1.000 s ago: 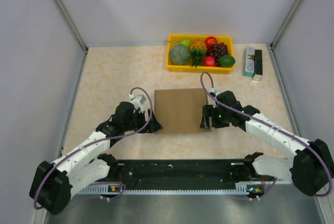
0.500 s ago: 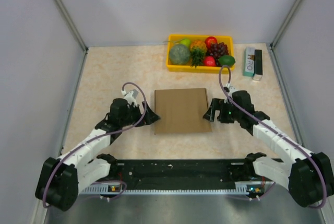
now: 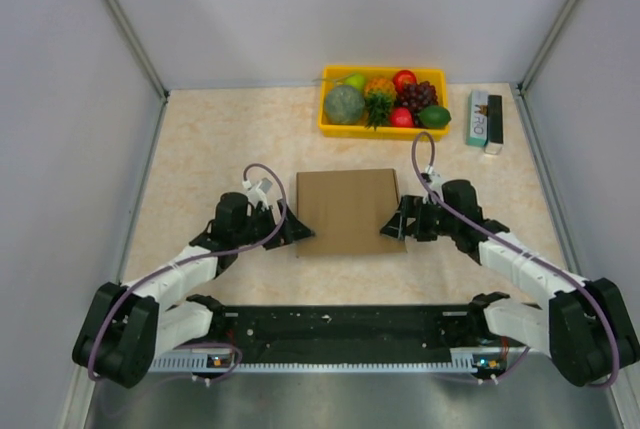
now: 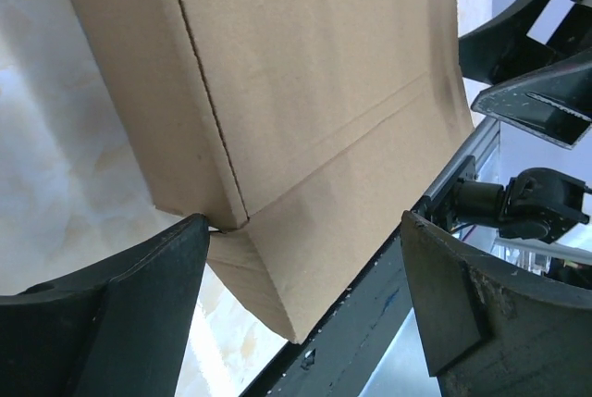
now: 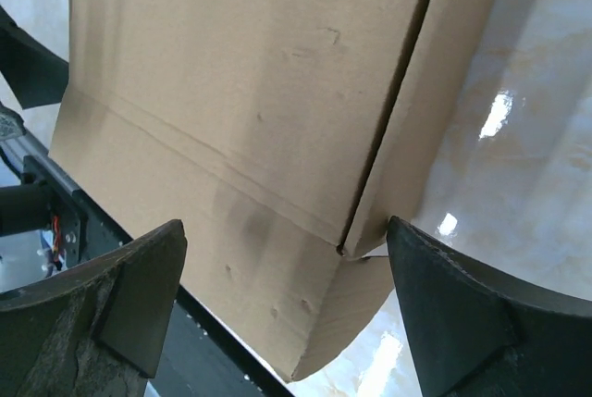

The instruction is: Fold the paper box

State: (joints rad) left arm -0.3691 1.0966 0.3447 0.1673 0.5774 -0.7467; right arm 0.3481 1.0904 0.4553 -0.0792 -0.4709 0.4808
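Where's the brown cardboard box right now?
In the top view, the paper box lies flat mid-table between the left tool and right tool, with the yellow fruit tray beyond it.

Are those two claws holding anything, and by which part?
Nothing is held: the left gripper and right gripper both stand open at the paper box's near corners.

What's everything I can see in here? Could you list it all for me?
paper box: one, brown cardboard, flat, middle of the table
fruit tray: one, yellow, far edge
fruit: several pieces, green, red, orange, dark, in the tray
small carton: one, green, white and black, right of the tray
table: one, beige marbled
left fingers: one pair, black, open, at the box's near left corner
right fingers: one pair, black, open, at its near right corner
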